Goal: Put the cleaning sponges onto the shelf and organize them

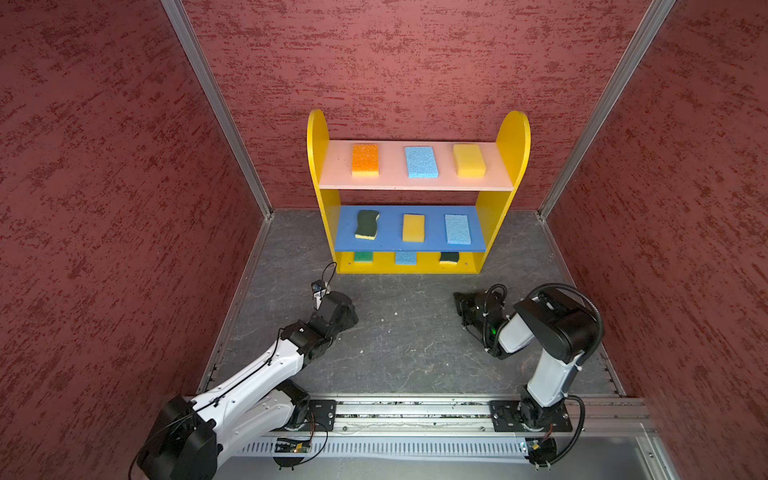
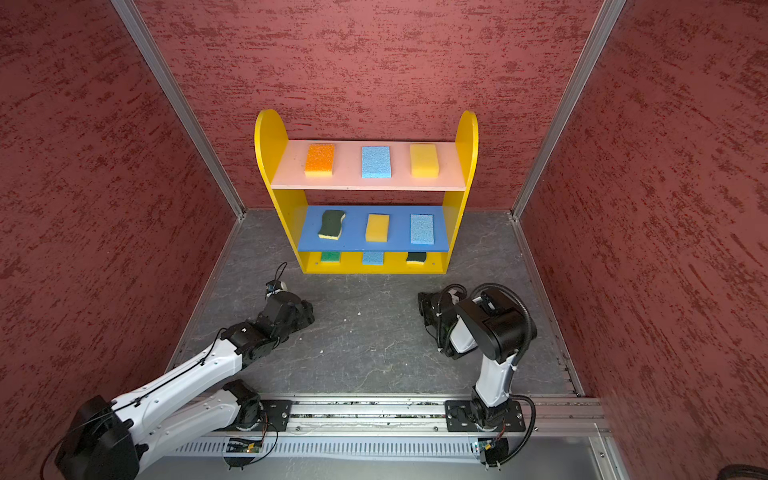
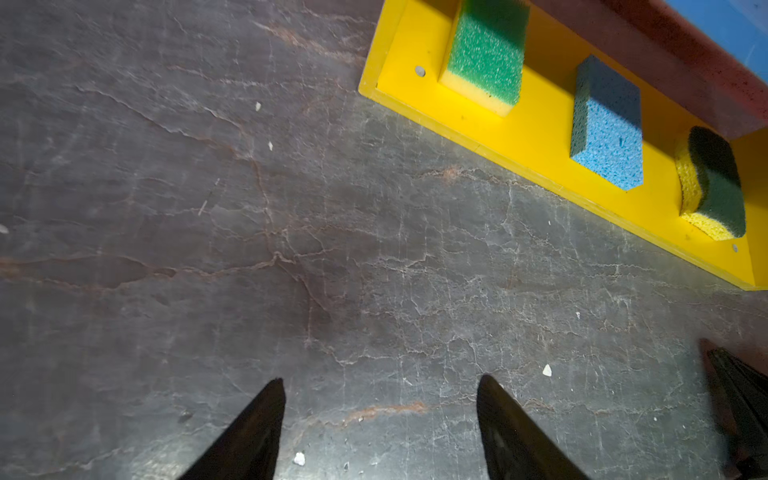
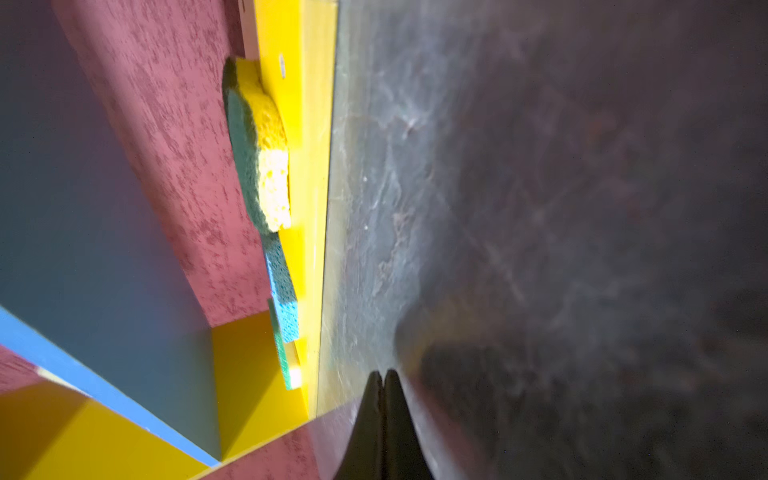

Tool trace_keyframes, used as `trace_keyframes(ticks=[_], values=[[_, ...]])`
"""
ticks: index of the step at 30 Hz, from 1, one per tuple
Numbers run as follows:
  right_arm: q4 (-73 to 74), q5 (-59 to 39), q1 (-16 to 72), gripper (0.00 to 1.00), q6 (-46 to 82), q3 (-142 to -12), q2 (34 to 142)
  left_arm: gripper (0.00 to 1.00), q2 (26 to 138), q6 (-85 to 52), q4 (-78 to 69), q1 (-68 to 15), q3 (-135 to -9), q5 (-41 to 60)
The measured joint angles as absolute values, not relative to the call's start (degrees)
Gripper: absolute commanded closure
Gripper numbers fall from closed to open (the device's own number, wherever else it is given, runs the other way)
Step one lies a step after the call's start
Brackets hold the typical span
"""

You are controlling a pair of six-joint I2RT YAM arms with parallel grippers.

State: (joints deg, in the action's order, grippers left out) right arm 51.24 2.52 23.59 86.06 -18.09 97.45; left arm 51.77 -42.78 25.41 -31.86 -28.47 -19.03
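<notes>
Both top views: nine sponges (image 1: 421, 162) on shelf (image 1: 513, 137), three per board. Left wrist: left gripper (image 3: 380, 380) jaws wide, empty, over floor (image 3: 208, 208). Right wrist: right gripper (image 4: 382, 372) jaws pressed together, empty, near shelf.

Can make out only front strips of green-topped sponge (image 1: 363, 257), light blue sponge (image 1: 406, 258) and dark-green scourer (image 1: 449, 257) on yellow base (image 1: 409, 269) in both top views, with the rest tucked under blue middle board (image 1: 409, 245). In left wrist view, lose far end of green-topped sponge past frame edge and back of scourer under the board, get only tips of left gripper (image 3: 380, 380) fingers before frame cuts them, and cannot identify dark pointed part (image 3: 737, 399) cropped at corner. In right wrist view, see everything smeared, floor (image 4: 582, 208) worst, barely catch green-topped sponge behind light blue one, and lose right gripper (image 4: 381, 374) base off frame.
</notes>
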Motion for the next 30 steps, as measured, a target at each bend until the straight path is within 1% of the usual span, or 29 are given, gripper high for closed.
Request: trace_keyframes(ticks=[2,5,7,11,12,13,14,15,17,18,19,21,22,24,30], values=[[43.5,2.7,23.6,1.00,82.2,-19.6,92.1,0.26,49.9,-42.2,26.7,-30.9,-28.8,-18.8],[32.4,4.1,23.7,0.97,75.9,-22.4,82.9,0.26,47.8,-41.1,28.8,-29.1,-29.5,-18.2],[26.0,5.8,23.7,0.92,71.9,-24.1,76.9,0.26,47.1,-40.3,29.8,-27.8,-30.0,-17.9],[15.4,9.8,23.7,0.80,64.8,-26.8,68.8,0.24,46.8,-37.8,31.2,-25.5,-31.0,-16.6],[13.0,10.9,23.7,0.75,62.9,-27.3,67.2,0.23,46.8,-36.9,31.6,-25.0,-31.5,-16.3],[10.7,11.9,23.8,0.70,61.2,-27.7,65.8,0.00,46.8,-36.1,31.8,-24.7,-32.0,-15.9],[8.8,12.9,23.8,0.63,59.7,-28.0,64.6,0.01,46.8,-35.1,31.9,-24.5,-32.6,-15.7],[6.8,13.9,23.8,0.52,58.2,-28.3,63.4,0.01,46.8,-34.3,32.1,-24.3,-33.3,-15.4],[3.4,15.9,23.8,0.42,55.2,-28.8,61.2,0.01,46.8,-32.5,32.1,-24.0,-34.7,-15.1],[1.9,17.1,23.8,0.29,53.8,-29.1,60.2,0.01,46.8,-31.7,32.1,-23.7,-35.5,-15.1],[0.5,18.3,23.8,0.21,51.9,-29.5,59.1,0.01,46.8,-30.9,32.0,-23.5,-36.1,-15.1],[-1.0,20.3,23.8,0.08,49.0,-30.1,57.5,0.01,46.8,-29.4,31.9,-22.9,-36.9,-15.3],[-1.7,21.3,23.8,0.05,47.3,-30.5,56.7,0.01,46.8,-28.5,31.7,-22.5,-37.2,-15.4],[-2.8,23.3,23.8,0.01,44.2,-31.7,55.9,0.00,46.8,-27.2,31.4,-21.4,-37.7,-15.5],[-3.1,29.2,23.4,0.01,34.3,-35.1,55.4,0.01,47.0,-24.5,28.1,-16.8,-37.9,-15.9]])
